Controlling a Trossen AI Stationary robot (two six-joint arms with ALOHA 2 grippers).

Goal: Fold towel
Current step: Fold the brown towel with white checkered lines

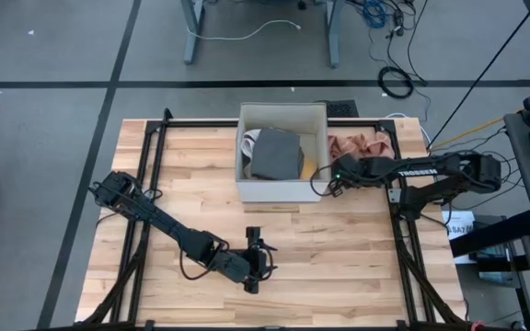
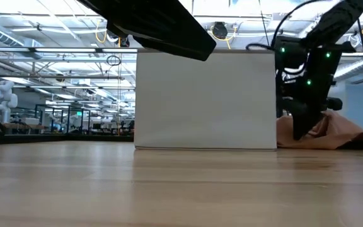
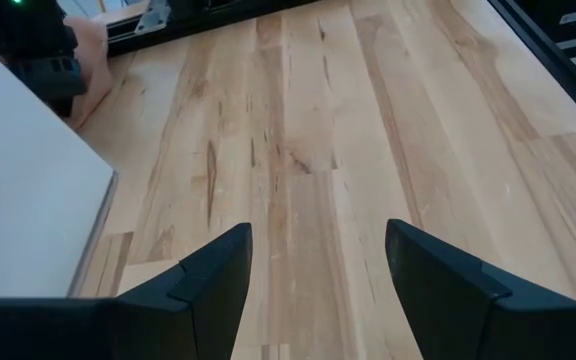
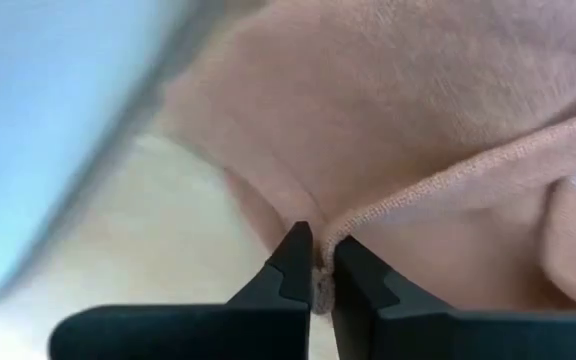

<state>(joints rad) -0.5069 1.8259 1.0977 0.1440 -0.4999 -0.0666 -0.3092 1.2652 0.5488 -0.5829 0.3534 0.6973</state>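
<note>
Spanning the frame: a pale plank table (image 1: 339,248) ringed by a black frame rail, seen from above.
White box (image 1: 282,191): open-topped, at the table's far edge, a folded grey cloth (image 1: 276,154) lying inside it.
Right arm: reaching in from the box's right side, low over the table.
Left arm: stretched across the planks on the near side of the box, well apart from it.
Pink towel (image 1: 362,145): crumpled in a heap just right of the box, against the far rail.
Left gripper (image 1: 254,262): hovering over bare wood in front of the box, fingers spread wide, holding nothing.
Right gripper (image 4: 317,262): beside the box's right wall, jaws pinched tight on the towel's hemmed edge.
</note>
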